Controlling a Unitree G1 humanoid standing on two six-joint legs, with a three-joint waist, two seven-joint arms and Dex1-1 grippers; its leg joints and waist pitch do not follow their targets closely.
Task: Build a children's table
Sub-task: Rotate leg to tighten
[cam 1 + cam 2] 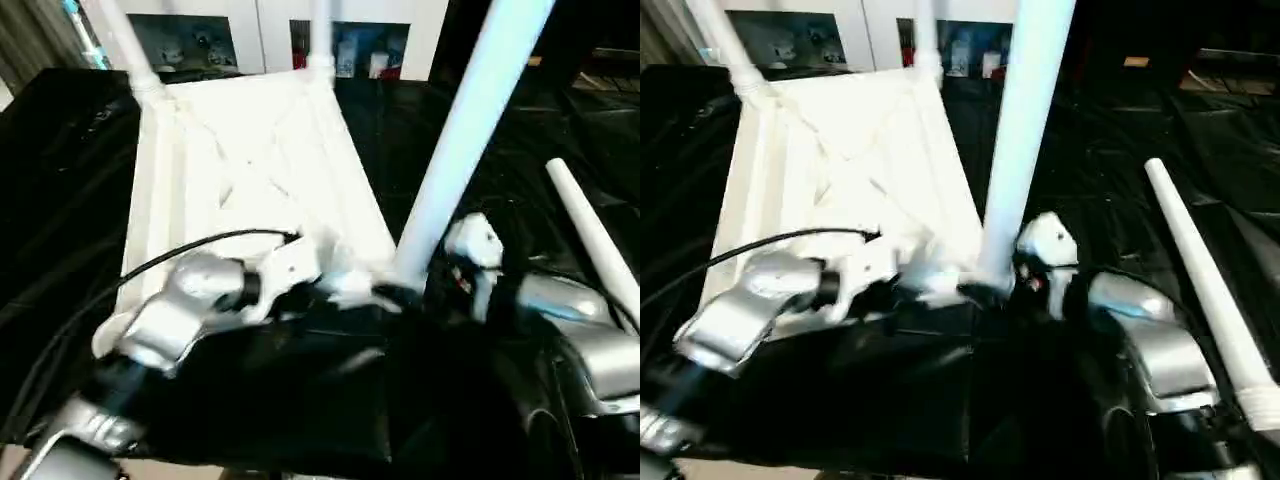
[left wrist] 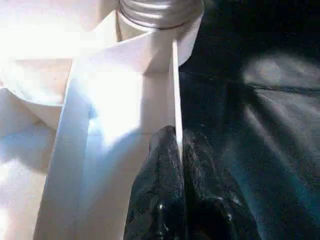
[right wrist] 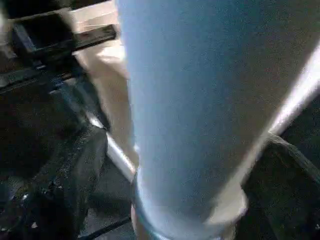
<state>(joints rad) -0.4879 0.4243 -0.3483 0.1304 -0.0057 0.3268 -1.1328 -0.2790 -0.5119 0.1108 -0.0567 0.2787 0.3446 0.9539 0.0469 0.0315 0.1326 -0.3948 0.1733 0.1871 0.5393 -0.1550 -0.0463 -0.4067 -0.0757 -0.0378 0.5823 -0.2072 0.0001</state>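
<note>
From the head views we see the top lying underside up on the black-covered worktop, ribs showing. Two legs stand in its far corner sockets: one far left and one far right. A third leg rises from the near right corner, tilted slightly to the right. The fourth leg lies loose on the worktop to the right, well apart from the top.

Our left hand reaches across the near edge of the top toward that near right corner, a black cable arching over its forearm. Our right hand sits at the base of the third leg, its silver forearm coming in from the right.

In the left wrist view, our left hand is clenched on a thin upright rib of the top; the edge of the wall runs down between the two black fingers. Just beyond stands the grey threaded end of the leg in its socket.

In the right wrist view, the third leg stands very close before us. One black finger lies off to its side, apart from the tube, so our right hand is released, jaws wide around the leg without gripping it. The edge of the top shows pale behind.
</note>
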